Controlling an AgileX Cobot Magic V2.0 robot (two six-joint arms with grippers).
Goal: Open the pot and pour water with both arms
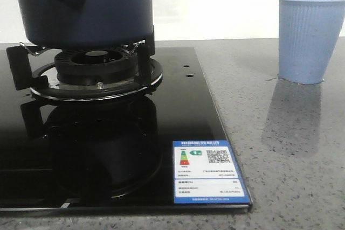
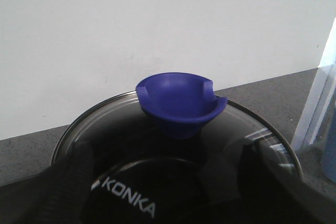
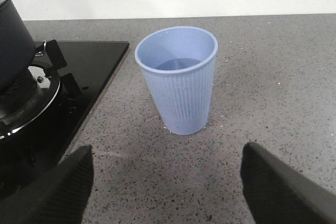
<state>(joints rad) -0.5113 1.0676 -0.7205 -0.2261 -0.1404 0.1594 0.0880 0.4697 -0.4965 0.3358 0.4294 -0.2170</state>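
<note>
pot (image 1: pixel 86 9) sits on the burner grate (image 1: pixel 97 71) of the black hob (image 1: pixel 178 111), glass lid (image 2: pixel 105 129) on, blue knob (image 2: pixel 180 103) on top. cup (image 3: pixel 178 80) stands on the grey counter (image 1: pixel 285 149) well to the right, looks to have water in it. left gripper (image 2: pixel 163 182) hangs over the lid, fingers apart either side, knob just ahead, nothing held. right gripper (image 3: pixel 168 182) spread wide, aimed at cup, not touching. judgement: lid is stiff, breakable glass and smooth, so take it by the knob. cup looks thin, light, squashy; grip mid-wall gently, keep upright or it spills. pot likely heavy, stays put.
</note>
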